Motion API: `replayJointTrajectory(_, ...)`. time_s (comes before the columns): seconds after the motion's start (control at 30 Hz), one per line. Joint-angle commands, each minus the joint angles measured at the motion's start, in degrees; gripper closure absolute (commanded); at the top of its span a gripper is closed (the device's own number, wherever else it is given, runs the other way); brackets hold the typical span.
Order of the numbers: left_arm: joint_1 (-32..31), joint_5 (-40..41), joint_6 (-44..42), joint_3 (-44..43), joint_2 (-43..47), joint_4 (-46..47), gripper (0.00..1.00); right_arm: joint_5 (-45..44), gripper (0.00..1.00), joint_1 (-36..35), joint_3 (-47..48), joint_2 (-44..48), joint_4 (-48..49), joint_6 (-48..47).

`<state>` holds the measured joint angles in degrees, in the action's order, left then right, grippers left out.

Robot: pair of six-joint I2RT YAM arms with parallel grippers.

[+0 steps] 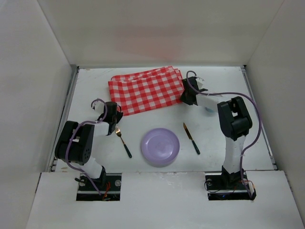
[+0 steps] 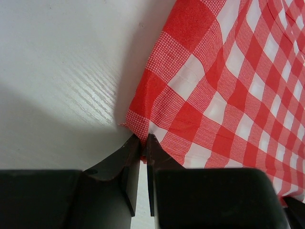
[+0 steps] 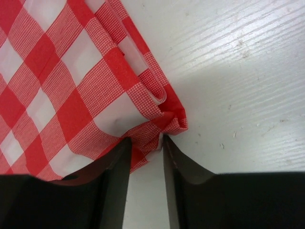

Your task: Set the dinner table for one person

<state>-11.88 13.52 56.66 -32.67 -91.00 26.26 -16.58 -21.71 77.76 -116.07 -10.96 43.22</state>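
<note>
The red-and-white checked cloth (image 1: 145, 89) lies folded at the back middle of the white dinner table (image 1: 257, 129). My left gripper (image 1: 116, 114) is shut on the cloth's near-left corner (image 2: 143, 125), its jaws almost touching. My right gripper (image 1: 187, 98) is at the near-right corner (image 3: 162, 125), which is bunched between its fingertips (image 3: 125, 145). A purple plate (image 1: 160, 146) sits at the front middle. A gold fork with a black handle (image 1: 122, 141) lies left of it. A knife with a black handle (image 1: 191, 138) lies right of it.
Tall white panels wall the table on the left, back and right, with metal rails (image 1: 68, 109) along the sides. A small pale blue object (image 1: 208, 109) shows partly under my right arm. The fork lies just in front of my left gripper.
</note>
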Motion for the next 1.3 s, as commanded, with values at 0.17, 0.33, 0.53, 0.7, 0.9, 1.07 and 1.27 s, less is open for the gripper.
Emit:
replayJointTrajectory(0.17, 0.59, -1.74, -0.85, 1.29, -0.49, -2.62, 0.94, -1.09, 0.69, 0.14, 3.81, -1.88, -3.28, -0.07)
replayJointTrajectory(0.33, -0.03, -1.83, -1.03, 1.2, -0.32, -2.53, 0.94, -1.09, 0.69, 0.14, 3.81, -1.88, -3.28, -0.07)
replayJointTrajectory(0.53, -0.82, -1.48, -1.56, 1.2, 1.35, -2.79, 0.94, -1.09, 0.69, 0.14, 3.81, -1.88, -3.28, -0.07)
replayJointTrajectory(0.7, -1.43, -0.77, -1.64, 1.29, 2.67, -2.88, 0.95, -1.09, 0.69, 0.14, 3.81, -1.88, -3.28, -0.07)
replayJointTrajectory(0.9, -1.35, -0.69, -1.82, 2.25, 5.13, -3.15, 0.95, -1.09, 0.69, 0.14, 3.81, -1.88, -3.28, -0.07)
replayJointTrajectory(1.07, -1.0, -0.69, -1.91, 2.69, 5.57, -3.15, 0.95, -1.09, 0.69, 0.14, 3.81, -1.88, -3.28, -0.07)
replayJointTrajectory(1.27, -0.64, -0.69, -2.08, 2.87, 6.63, -3.32, 0.95, -1.09, 0.69, 0.14, 3.81, -1.88, -3.28, -0.07)
